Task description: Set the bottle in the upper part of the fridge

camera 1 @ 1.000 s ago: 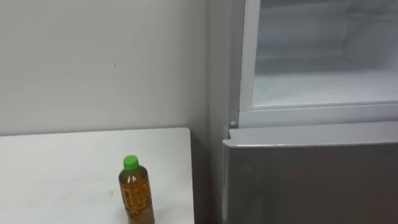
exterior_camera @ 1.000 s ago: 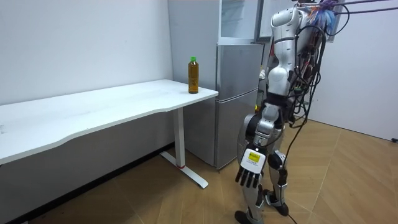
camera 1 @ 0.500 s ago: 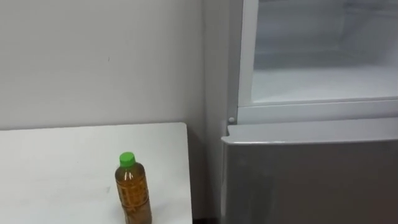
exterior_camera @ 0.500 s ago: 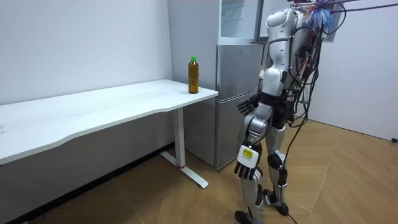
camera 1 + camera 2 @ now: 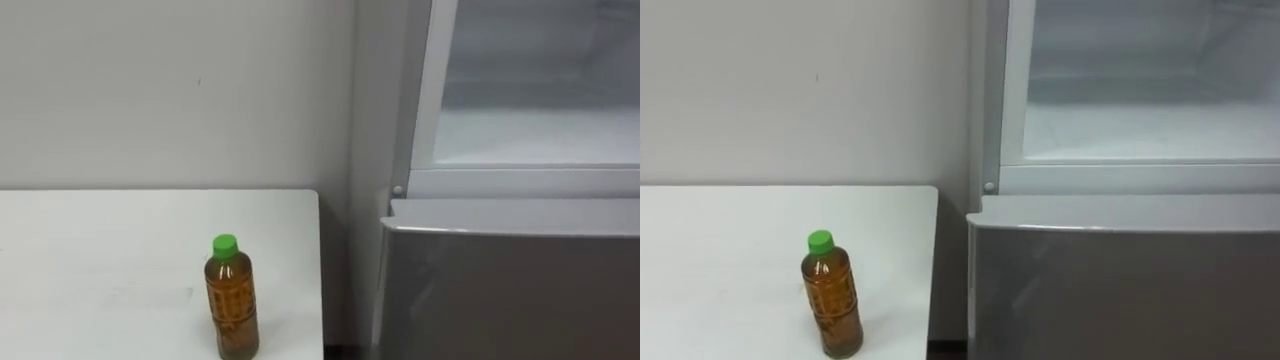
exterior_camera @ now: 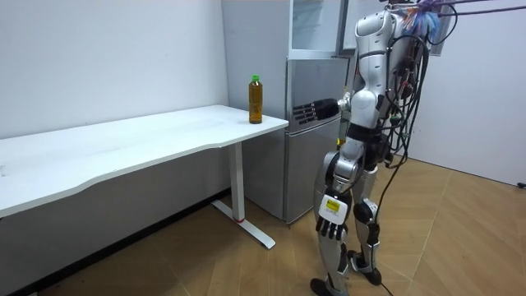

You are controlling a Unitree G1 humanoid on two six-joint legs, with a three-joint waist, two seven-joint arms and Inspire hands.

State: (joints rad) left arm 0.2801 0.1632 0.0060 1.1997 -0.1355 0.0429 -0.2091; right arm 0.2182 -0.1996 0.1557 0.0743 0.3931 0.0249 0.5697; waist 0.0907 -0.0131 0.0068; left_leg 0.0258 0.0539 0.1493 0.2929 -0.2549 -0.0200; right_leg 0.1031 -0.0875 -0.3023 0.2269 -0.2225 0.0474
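A bottle (image 5: 231, 300) of brown drink with a green cap (image 5: 225, 245) stands upright near the right-hand corner of a white desk (image 5: 90, 250), just beside the fridge, whose upper compartment (image 5: 540, 120) stands open above a closed grey lower door (image 5: 510, 290). The robot stands facing the fridge. Its right robot hand (image 6: 313, 113) is held out level toward the bottle with fingers stretched straight, touching nothing, while the left robot hand (image 6: 329, 218) hangs at its side, fingers relaxed.

Upper fridge compartment (image 5: 540, 140) cut off at top and right; table (image 5: 100, 260) at left and bottom edges.
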